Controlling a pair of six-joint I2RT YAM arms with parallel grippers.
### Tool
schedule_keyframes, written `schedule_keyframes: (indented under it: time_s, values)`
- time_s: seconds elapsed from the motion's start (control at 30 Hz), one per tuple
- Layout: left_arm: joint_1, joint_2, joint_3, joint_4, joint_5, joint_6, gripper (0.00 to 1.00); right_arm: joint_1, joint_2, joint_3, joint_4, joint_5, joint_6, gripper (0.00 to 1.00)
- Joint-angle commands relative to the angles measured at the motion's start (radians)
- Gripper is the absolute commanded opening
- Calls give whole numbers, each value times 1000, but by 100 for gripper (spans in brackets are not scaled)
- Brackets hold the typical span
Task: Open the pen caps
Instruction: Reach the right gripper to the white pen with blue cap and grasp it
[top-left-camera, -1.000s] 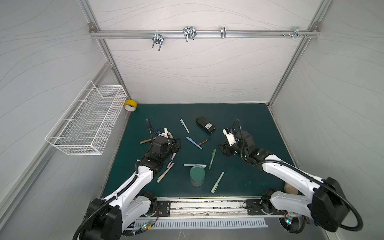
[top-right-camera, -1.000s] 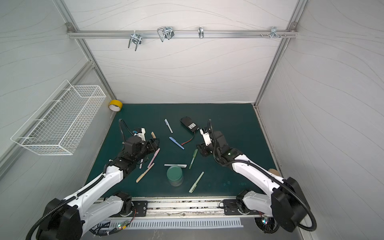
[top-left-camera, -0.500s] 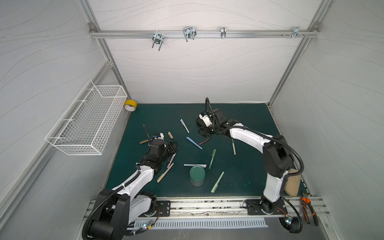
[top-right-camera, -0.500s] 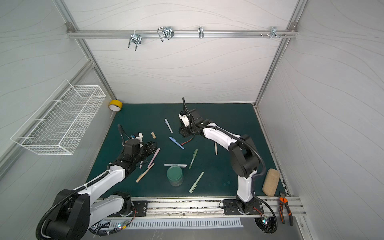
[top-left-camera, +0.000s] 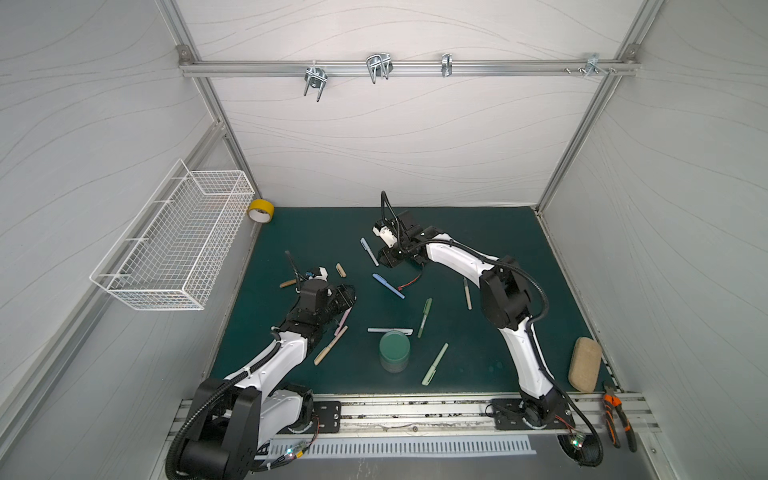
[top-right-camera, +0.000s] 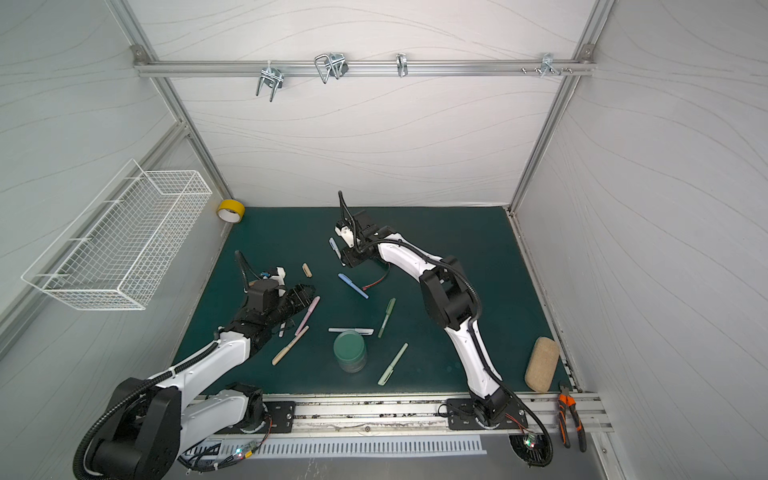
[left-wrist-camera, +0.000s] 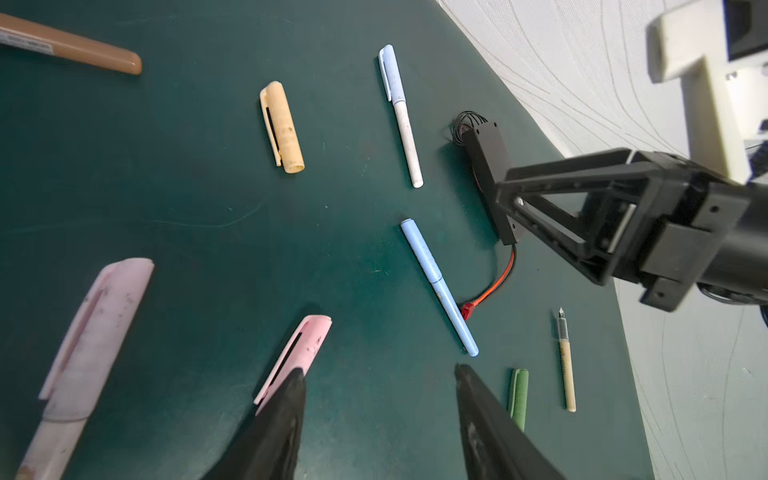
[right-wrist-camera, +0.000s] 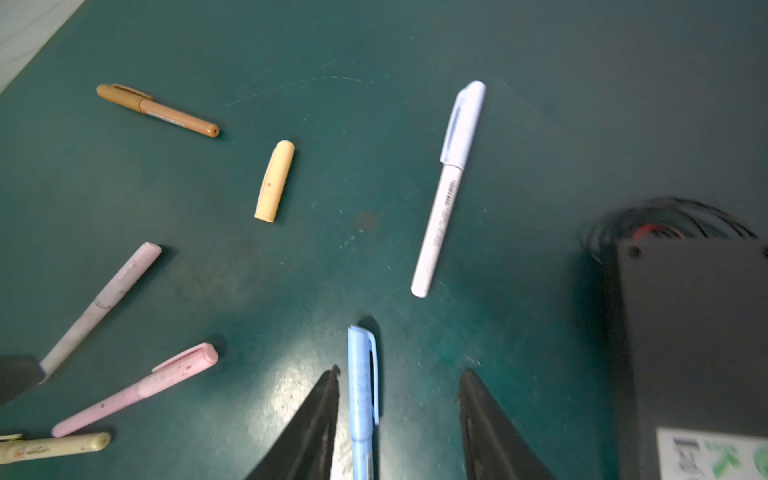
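Your right hand (right-wrist-camera: 400, 370) swung over to the blue pen (right-wrist-camera: 360, 415) — jaws apart, gripping nothing — its cap (right-wrist-camera: 359, 357) stayed on.

We see a short loose tan plastic cap (left-wrist-camera: 281, 126) lying flat, well apart from an uncapped cream-tan pen body (left-wrist-camera: 567, 365) with its nib bare. Capped and flat on the green tabletop (left-wrist-camera: 187, 199) lie a light blue plastic pen (left-wrist-camera: 438, 286), a white pen with pale blue cap (left-wrist-camera: 400, 112) and a pink plastic pen (left-wrist-camera: 297, 353).
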Motion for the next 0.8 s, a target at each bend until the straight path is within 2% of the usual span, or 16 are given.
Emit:
schedule_keyframes:
  time_s: [0.0, 0.13, 0.23, 0.4, 0.77]
  values:
    - [4, 20, 35, 28, 22, -8, 59, 21, 76, 95, -99, 0, -87, 49]
    - [4, 28, 35, 30, 31, -15, 59, 27, 142, 171, -114, 37, -61, 48]
    - [4, 33, 35, 34, 35, -17, 59, 37, 170, 180, -76, 87, -21, 48]
    - [4, 28, 35, 29, 32, -15, 59, 40, 243, 281, -112, 194, 41, 44]
    - [4, 44, 39, 26, 23, -10, 59, 40, 333, 379, -136, 189, 19, 35]
